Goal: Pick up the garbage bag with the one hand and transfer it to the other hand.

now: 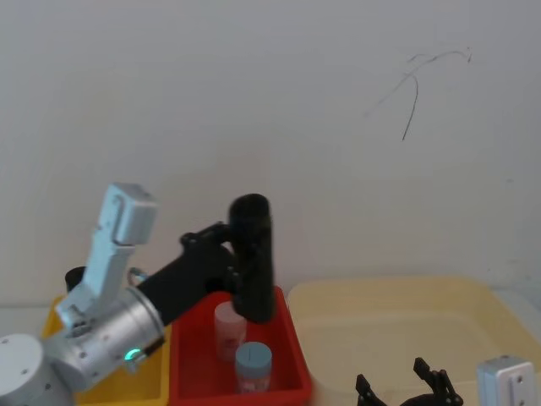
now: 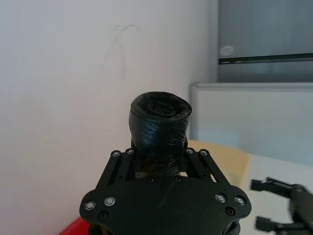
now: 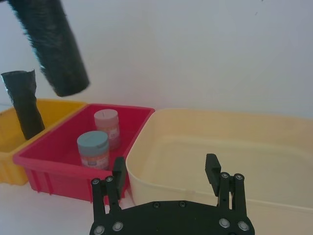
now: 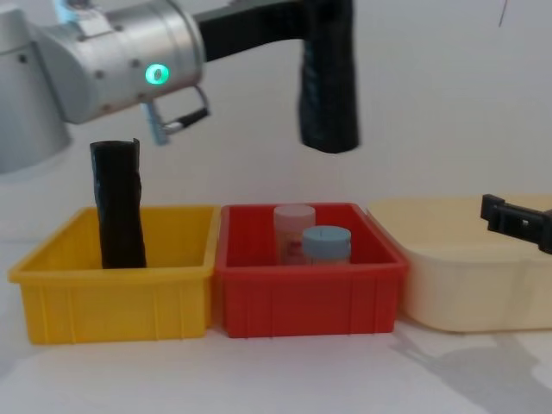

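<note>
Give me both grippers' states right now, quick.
Left gripper: shut on the thick glossy black roll of garbage bags, held above the red plastic bin.
Right gripper: open, holding nothing, low by the cream plastic tub.

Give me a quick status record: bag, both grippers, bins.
garbage bag: upright, in the air above the red bin
left gripper: raised, shut on the garbage bag
right gripper: open, low by the cream tub, apart from the bag
handover: not yet done
yellow bin: slim black roll standing inside
red bin contents: two jars
</note>
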